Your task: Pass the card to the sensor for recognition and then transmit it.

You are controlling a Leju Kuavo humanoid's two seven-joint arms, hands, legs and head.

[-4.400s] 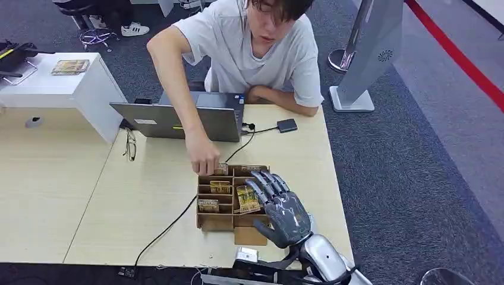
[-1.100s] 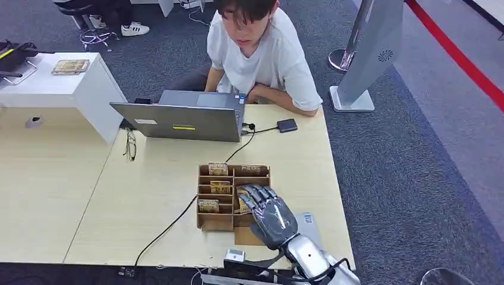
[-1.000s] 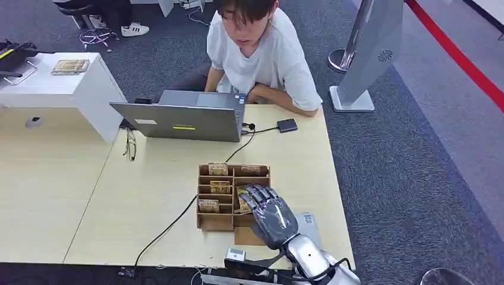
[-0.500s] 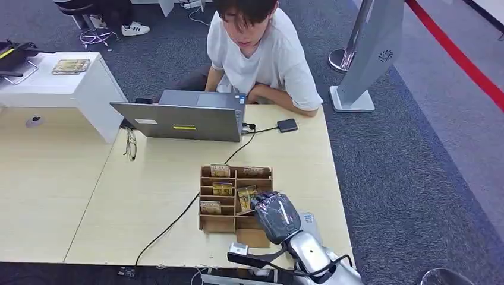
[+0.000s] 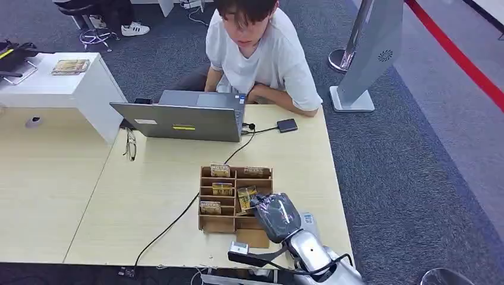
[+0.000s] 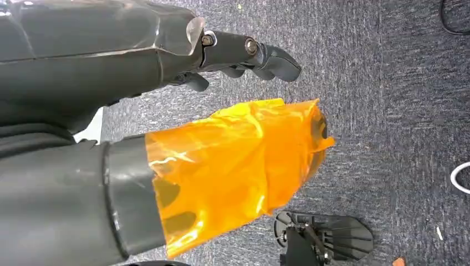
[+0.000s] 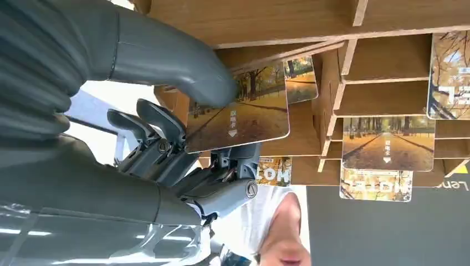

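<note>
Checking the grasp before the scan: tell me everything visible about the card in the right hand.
The card is a thin glossy rectangle printed with an autumn tree-lined path, small white text and an arrow. The right hand pinches its one end between thumb and fingers, the rest jutting free over the wooden rack, among other similar cards.

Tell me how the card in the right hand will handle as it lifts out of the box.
The card looks flat and unbent in the right hand, so probably stiff. It seems thin and light. Its glossy printed face may slip between thumb and fingers, and its edge could catch on the box dividers.
</note>
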